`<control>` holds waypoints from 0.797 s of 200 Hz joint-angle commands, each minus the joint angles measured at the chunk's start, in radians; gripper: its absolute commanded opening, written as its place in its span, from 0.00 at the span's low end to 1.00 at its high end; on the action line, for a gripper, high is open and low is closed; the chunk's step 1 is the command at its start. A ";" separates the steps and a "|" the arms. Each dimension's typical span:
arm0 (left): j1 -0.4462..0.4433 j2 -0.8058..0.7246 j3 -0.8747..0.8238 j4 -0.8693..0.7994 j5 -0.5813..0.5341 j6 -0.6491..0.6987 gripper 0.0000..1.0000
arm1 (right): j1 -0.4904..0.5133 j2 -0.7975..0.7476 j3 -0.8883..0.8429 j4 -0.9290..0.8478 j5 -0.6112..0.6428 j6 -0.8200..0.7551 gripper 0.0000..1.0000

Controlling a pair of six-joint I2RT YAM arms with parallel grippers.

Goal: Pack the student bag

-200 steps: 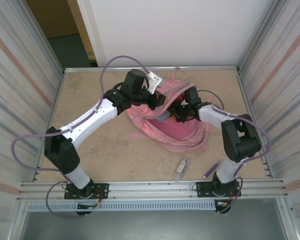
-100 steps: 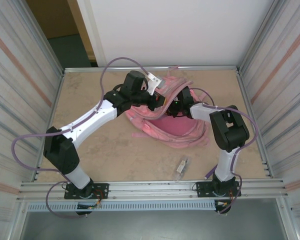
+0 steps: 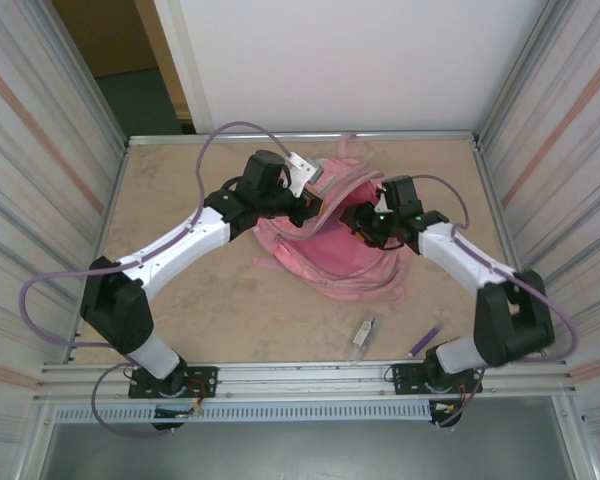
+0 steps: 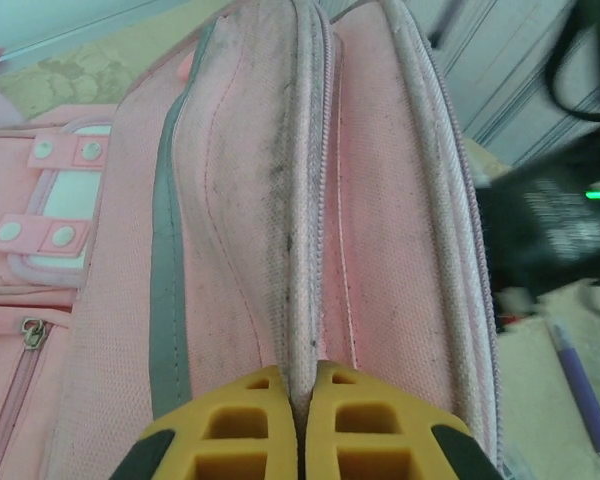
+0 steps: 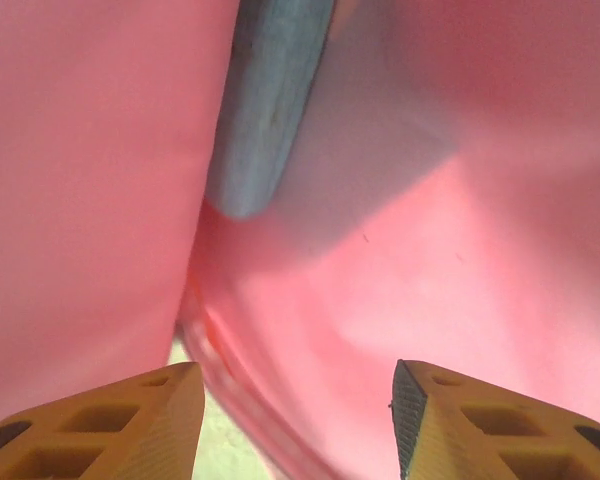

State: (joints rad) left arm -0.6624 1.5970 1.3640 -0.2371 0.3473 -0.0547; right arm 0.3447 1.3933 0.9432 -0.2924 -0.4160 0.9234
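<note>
Left claw (image 4: pixel 300 388) pinches the student bag (image 3: pixel 332 256), a grey slab (image 5: pixel 270 100) inside.

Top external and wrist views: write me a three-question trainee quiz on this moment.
1. True or false: the left gripper is shut on a fold of the large pink fabric backpack.
2. The right gripper is: A open; B shut on a pen; C shut on a strap.
3. Fill in: the slim pen on the beige table by the right arm's base is ____.
Key: 1 true; 2 A; 3 purple.
</note>
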 commanded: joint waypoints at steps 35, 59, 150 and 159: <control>0.026 0.010 0.006 0.091 -0.022 0.088 0.00 | -0.018 -0.259 -0.037 -0.413 0.235 -0.263 0.53; 0.024 0.038 -0.021 0.100 0.036 0.117 0.03 | -0.016 -0.354 -0.031 -0.452 0.335 -0.297 0.53; 0.040 -0.080 -0.191 0.049 -0.141 0.040 0.38 | -0.004 -0.343 0.023 -0.381 0.339 -0.337 0.54; 0.068 -0.095 -0.219 0.075 -0.164 -0.007 0.41 | 0.009 -0.326 0.023 -0.365 0.340 -0.334 0.54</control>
State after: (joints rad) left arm -0.6559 1.5894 1.2049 -0.2127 0.3115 -0.0010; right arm 0.3347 1.0260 0.9371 -0.6979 -0.0761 0.6151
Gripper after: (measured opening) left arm 0.378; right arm 0.542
